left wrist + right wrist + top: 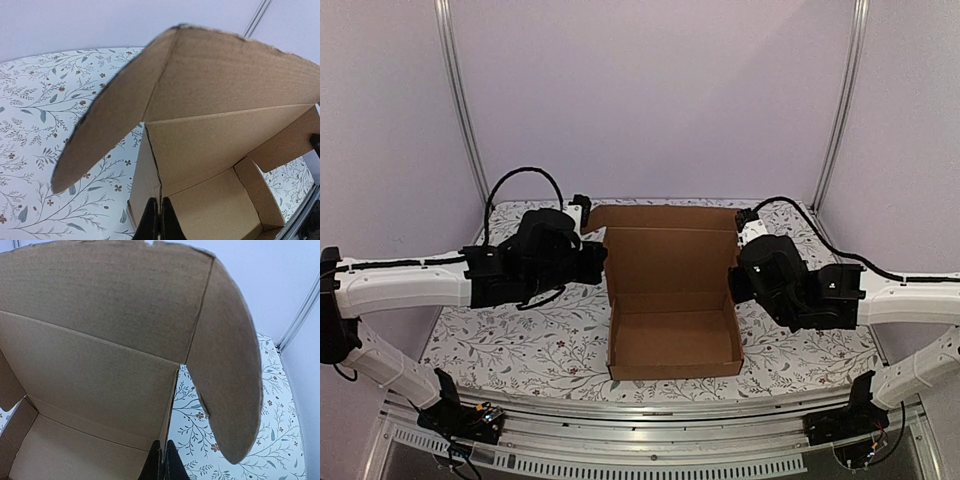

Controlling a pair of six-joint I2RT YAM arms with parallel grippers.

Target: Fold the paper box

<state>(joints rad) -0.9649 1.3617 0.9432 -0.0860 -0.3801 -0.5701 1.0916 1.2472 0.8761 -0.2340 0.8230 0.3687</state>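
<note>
The paper box point(675, 340) stands in the middle of the table as an open brown carton. Its lid point(665, 235) is raised upright at the back, with a rounded ear flap on each side. My left gripper point(601, 262) is at the lid's left side. In the left wrist view that gripper point(160, 221) is shut on the left side edge of the raised lid. My right gripper point(736, 279) is at the lid's right side. The right wrist view shows it point(163, 462) shut on the lid's side edge, beside the box interior point(100, 365).
A floral cloth point(510, 330) covers the table. Two metal posts point(468, 110) point(840, 100) rise at the back corners before pale walls. Black cables point(520, 180) loop behind both arms. An aluminium rail point(640, 430) runs along the near edge.
</note>
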